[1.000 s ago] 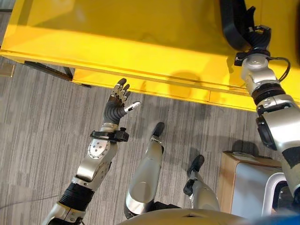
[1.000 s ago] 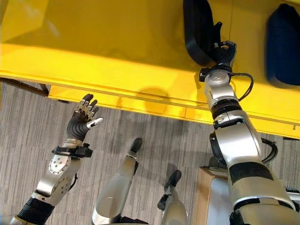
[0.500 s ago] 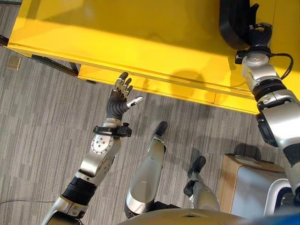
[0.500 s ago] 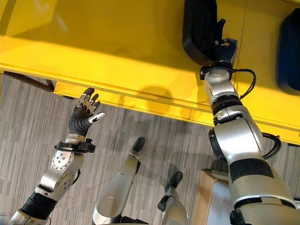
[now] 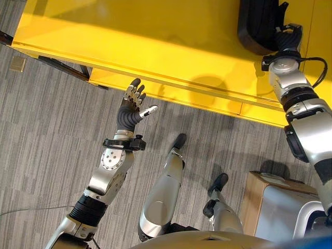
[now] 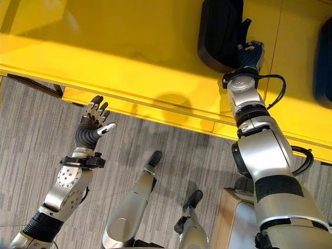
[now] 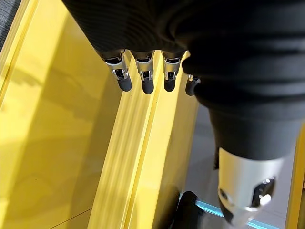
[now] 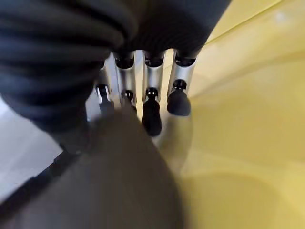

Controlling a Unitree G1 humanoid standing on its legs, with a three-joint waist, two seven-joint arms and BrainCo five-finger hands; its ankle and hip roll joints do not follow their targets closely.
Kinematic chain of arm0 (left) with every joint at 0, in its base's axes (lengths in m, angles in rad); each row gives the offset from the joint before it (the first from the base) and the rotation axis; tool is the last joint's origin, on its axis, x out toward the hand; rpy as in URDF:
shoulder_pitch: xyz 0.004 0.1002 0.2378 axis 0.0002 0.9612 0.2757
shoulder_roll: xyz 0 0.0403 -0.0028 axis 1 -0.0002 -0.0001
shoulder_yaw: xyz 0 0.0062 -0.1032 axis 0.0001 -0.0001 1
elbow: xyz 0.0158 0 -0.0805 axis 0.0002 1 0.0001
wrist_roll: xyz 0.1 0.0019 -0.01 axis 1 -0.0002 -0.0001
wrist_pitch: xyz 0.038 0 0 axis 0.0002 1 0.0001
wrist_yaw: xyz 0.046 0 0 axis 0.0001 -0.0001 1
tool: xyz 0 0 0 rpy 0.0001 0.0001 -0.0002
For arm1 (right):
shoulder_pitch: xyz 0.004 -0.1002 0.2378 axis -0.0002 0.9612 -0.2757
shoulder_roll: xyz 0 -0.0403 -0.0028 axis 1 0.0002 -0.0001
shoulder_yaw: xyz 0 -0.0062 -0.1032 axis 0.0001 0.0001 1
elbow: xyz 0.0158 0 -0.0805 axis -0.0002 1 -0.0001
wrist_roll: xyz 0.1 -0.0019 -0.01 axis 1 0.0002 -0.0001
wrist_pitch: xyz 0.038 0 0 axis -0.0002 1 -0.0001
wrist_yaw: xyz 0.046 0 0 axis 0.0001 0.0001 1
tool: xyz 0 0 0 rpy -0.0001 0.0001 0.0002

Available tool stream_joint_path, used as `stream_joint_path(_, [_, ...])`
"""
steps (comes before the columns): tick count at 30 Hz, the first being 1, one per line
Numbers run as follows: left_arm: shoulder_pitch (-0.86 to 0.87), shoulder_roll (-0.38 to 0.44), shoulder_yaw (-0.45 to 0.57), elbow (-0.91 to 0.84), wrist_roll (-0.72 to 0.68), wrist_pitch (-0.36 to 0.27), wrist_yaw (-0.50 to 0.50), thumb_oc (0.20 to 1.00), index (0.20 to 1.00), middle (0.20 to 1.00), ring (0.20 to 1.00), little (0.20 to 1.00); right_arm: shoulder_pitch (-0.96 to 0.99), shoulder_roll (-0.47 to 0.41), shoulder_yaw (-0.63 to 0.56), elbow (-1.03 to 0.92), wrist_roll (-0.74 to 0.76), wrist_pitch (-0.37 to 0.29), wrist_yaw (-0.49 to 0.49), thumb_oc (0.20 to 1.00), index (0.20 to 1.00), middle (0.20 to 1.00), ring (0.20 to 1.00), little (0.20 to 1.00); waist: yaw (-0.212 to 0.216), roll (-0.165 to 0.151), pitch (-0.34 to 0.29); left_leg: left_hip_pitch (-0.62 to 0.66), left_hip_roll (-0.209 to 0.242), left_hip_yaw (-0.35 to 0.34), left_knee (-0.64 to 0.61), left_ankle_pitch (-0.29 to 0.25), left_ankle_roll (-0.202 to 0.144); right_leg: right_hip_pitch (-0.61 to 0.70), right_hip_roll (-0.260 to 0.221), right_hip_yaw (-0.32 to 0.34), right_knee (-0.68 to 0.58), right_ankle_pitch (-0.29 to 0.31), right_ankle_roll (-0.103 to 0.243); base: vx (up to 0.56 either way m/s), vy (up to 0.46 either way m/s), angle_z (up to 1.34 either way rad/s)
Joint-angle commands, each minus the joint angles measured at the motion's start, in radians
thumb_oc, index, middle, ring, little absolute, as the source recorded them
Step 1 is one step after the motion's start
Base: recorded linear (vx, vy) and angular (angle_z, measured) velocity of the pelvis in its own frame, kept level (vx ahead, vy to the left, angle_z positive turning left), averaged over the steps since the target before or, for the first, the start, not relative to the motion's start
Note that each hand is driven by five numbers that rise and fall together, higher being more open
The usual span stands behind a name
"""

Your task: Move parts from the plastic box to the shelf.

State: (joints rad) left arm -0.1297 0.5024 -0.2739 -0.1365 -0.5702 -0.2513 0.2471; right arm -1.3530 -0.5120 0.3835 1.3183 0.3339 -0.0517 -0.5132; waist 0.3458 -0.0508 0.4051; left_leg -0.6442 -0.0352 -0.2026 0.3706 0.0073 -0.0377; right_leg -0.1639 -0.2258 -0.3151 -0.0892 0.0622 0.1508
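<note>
A black part (image 6: 220, 33) is gripped by the right hand (image 6: 249, 54) on the yellow shelf (image 6: 129, 46) — fingers curled on its edge. The left hand (image 5: 132, 106) is held over the floor (image 5: 41, 129), fingers straight and spread.

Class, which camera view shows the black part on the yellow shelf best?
The right eye view: more of the black part shows on the yellow shelf, the right robot hand beside it. The left eye view crops more of its top; the right wrist view shows a blurred dark mass.

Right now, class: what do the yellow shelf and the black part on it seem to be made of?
Yellow shelf: probably painted metal or laminate; smooth, glossy, catching soft reflections. Black part: likely moulded plastic; matte, rounded edges. The right hand rests against it.
</note>
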Motion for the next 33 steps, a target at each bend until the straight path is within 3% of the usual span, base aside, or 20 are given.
stream_joint_path(1, [0.023,0.041,-0.018,-0.094,-0.002,-0.069,0.009,1.000,1.000,1.000,1.000,1.000,-0.057,-0.040,0.020,-0.028,0.038,-0.024,-0.007,1.000,1.000,1.000,1.000,1.000,0.018,-0.009,-0.041,-0.024,-0.036,-0.001,-0.081,0.015,-0.029,0.148,-0.021,-0.024,0.089,-0.144,0.013,0.00,0.000,0.00])
stream_joint_path(17, [0.023,0.056,-0.025,-0.073,-0.008,-0.060,0.005,1.000,1.000,1.000,1.000,1.000,-0.028,-0.045,0.005,-0.082,0.011,-0.018,-0.043,1.000,1.000,1.000,1.000,1.000,-0.005,-0.020,-0.062,-0.001,-0.022,0.009,-0.087,0.022,-0.031,0.169,-0.008,-0.008,0.079,-0.146,0.013,-0.01,0.000,0.00])
stream_joint_path(33, [0.064,0.091,0.005,-0.045,-0.025,-0.038,-0.031,1.000,1.000,1.000,1.000,1.000,0.074,-0.051,-0.089,-0.487,-0.066,-0.045,-0.112,1.000,1.000,1.000,1.000,1.000,-0.055,-0.046,-0.144,0.092,0.029,0.031,-0.145,0.049,-0.034,0.204,0.002,0.017,0.063,-0.130,0.014,-0.01,-0.007,-0.05])
